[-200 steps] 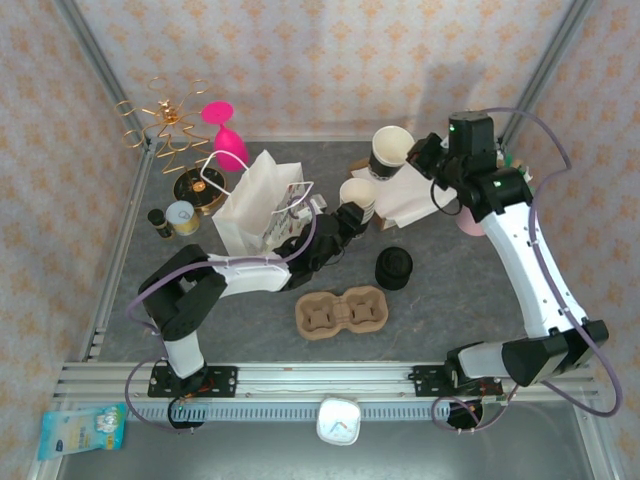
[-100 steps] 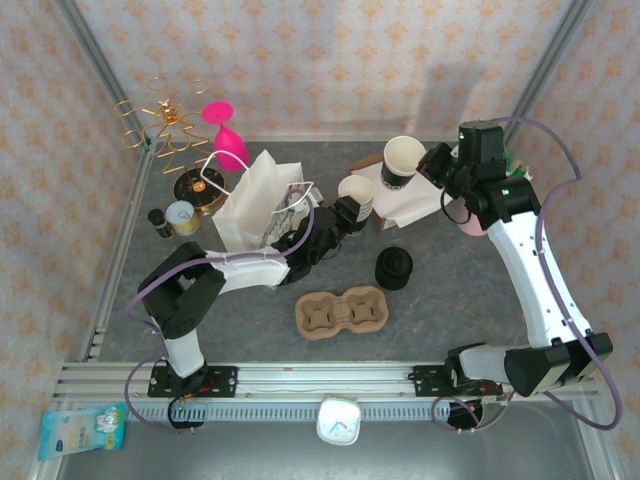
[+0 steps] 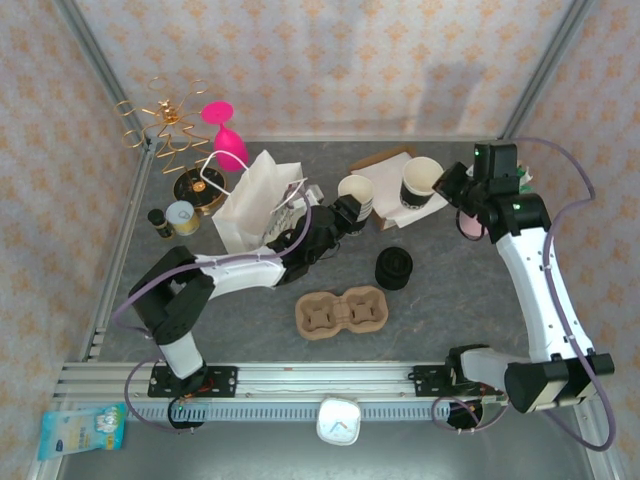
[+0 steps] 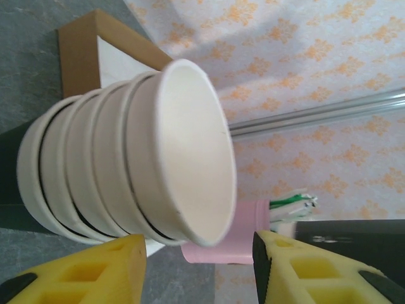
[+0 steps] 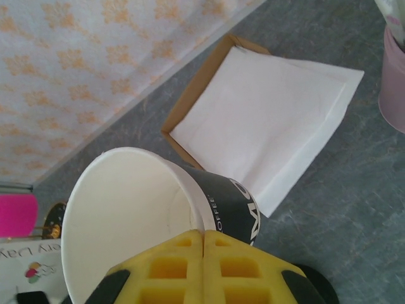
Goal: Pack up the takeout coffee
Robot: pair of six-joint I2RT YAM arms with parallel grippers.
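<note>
Right gripper (image 3: pixel 445 184) is clamped on the rim of the lidless dark-sleeved coffee cup (image 3: pixel 421 184). Since a second ago it has swung right and nearer, and the cup is now over the right end of the white paper (image 3: pixel 395 208), well apart from the cup carrier (image 3: pixel 340 311). Left gripper (image 3: pixel 343 216) hasn't moved, its fingers spread beside the cream cup stack (image 3: pixel 356 192).

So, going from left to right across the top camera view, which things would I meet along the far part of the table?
Gold wire rack, white paper bag, stack of lidless cream cups, dark-sleeved cup, pink container.
</note>
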